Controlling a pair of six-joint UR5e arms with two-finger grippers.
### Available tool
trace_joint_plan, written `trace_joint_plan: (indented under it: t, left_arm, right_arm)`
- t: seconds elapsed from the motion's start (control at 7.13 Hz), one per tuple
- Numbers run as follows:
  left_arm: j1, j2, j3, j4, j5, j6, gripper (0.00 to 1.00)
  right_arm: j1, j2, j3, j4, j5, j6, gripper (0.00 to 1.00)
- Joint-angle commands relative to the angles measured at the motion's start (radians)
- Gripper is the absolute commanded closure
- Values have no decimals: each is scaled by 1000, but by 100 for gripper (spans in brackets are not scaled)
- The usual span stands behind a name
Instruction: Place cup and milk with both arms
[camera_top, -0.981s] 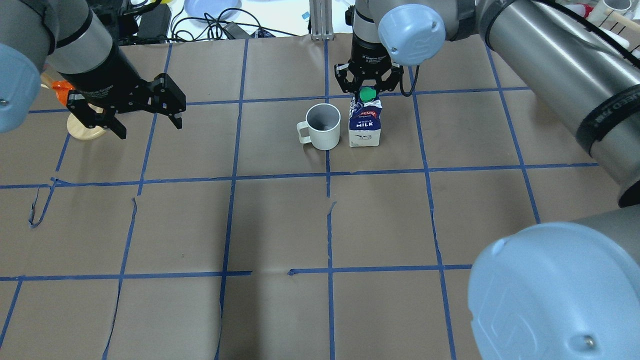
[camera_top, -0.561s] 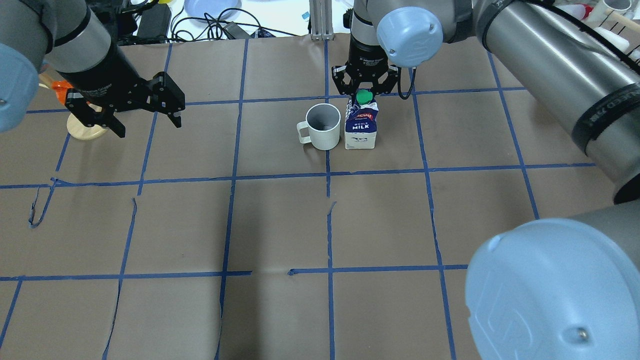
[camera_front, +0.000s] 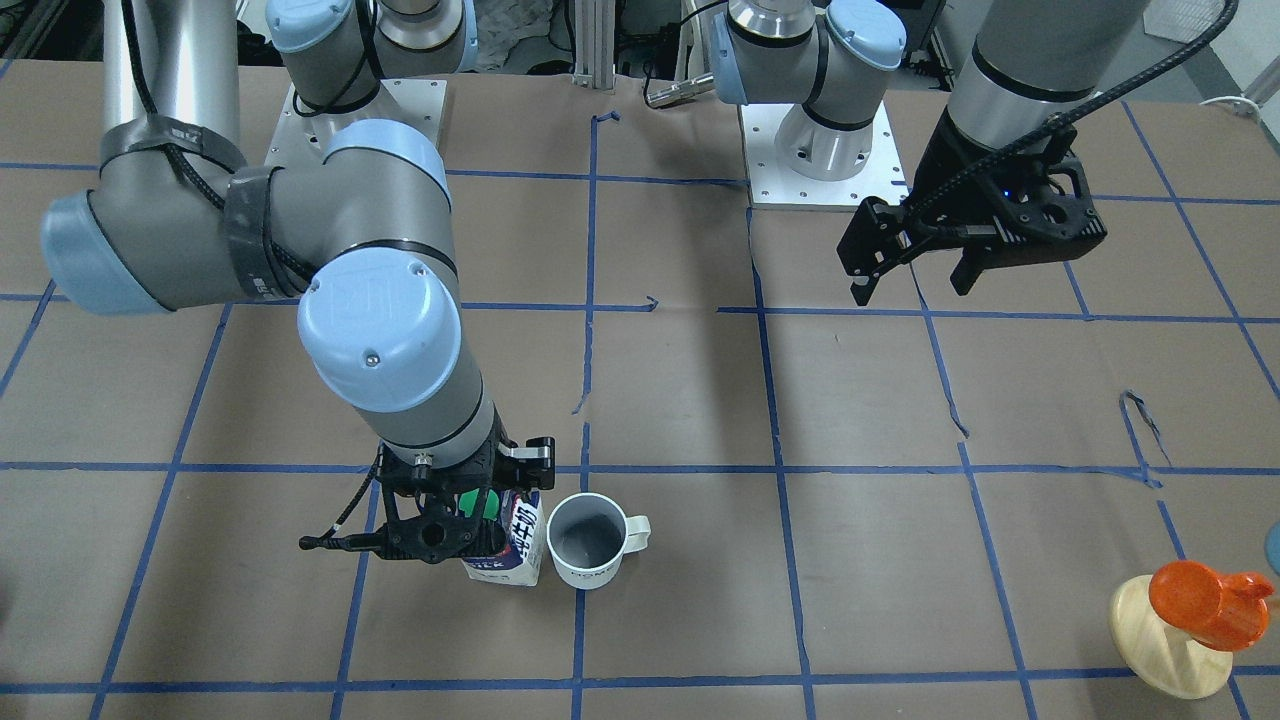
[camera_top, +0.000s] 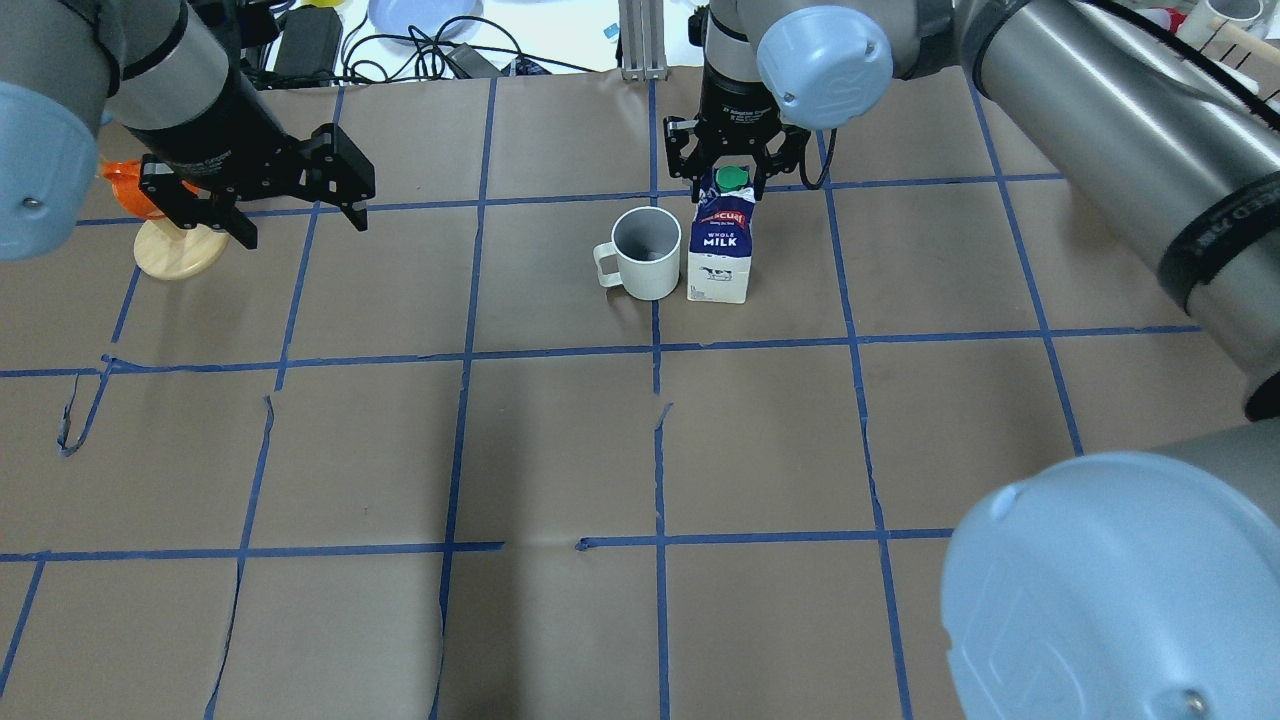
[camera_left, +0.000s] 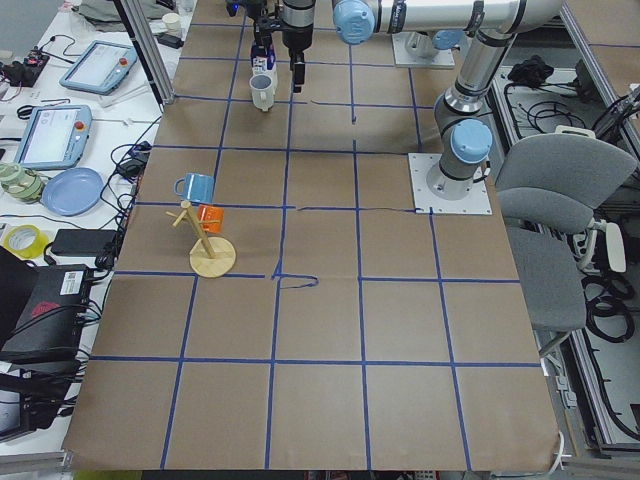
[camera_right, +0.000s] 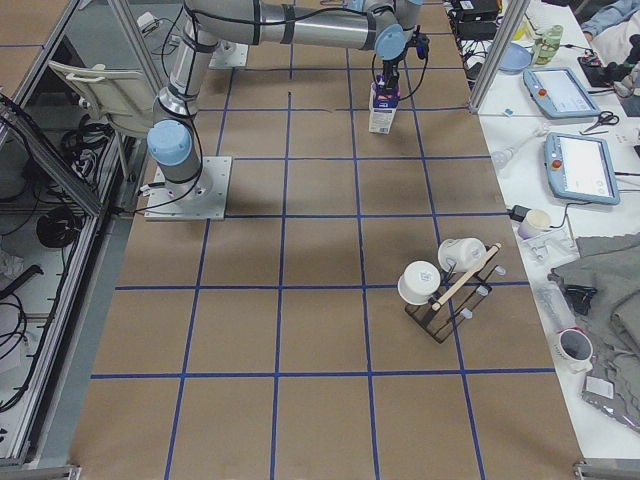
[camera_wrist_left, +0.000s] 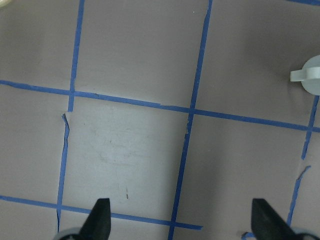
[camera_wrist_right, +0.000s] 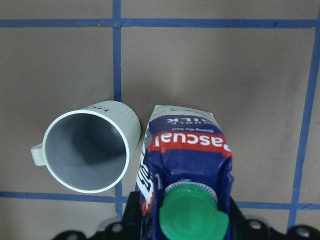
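Observation:
The white cup (camera_top: 646, 250) stands upright near the table's far middle, with its handle toward my left side. The milk (camera_top: 720, 250), a blue and white carton with a green cap, stands upright right next to the cup; whether they touch I cannot tell. My right gripper (camera_top: 732, 178) is opening around the carton's top from above; the right wrist view shows the milk (camera_wrist_right: 187, 150) between the jaws and the cup (camera_wrist_right: 87, 150) beside it. My left gripper (camera_top: 300, 230) is open and empty, hovering far to the left. In the front view I see the cup (camera_front: 585, 540), the milk (camera_front: 515, 545) and the left gripper (camera_front: 912, 290).
An orange cup on a round wooden stand (camera_top: 170, 250) is just behind my left gripper at the far left. Cables and a blue plate (camera_top: 420, 15) lie beyond the table's far edge. A mug rack (camera_right: 445, 285) stands at the end on my right. Blue tape grids the brown paper.
My right gripper has shifted the milk left toward the cup and brought it from tilted to upright. My left gripper has drifted slightly farther away, still open.

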Motion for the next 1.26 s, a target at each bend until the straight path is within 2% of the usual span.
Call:
trace_joint_plan:
  t: [0.0,0.28,0.42,0.7,0.84,0.98,1.12]
  left_arm:
    - [-21,10,-3,8,-3,-3,0]
    - [-22,19,-2,3,0,-3,0]
    - [-22,19,-3,3,0,-3,0]
    - [-22,19,-3,3,0,-3,0]
    - [-22,19,-3,3,0,-3,0]
    - [-22,19,-3,3,0,-6,0]
    - [-22,19,-3,3,0,-11,0]
  right_arm:
    - [-11,-177,109,39,-22,-78,0]
    - [-41,-412,354,3,-24,-117,0]
    - [-52,-485,416,6,-24,-116,0]
    - [-66,-498,411,0,-25,-124,0]
    - [-130,-498,373,17,-27,-127,0]
    - [-191,-493,325,110,-16,-143,0]
    - [-199,-493,320,129,-24,-146,0]
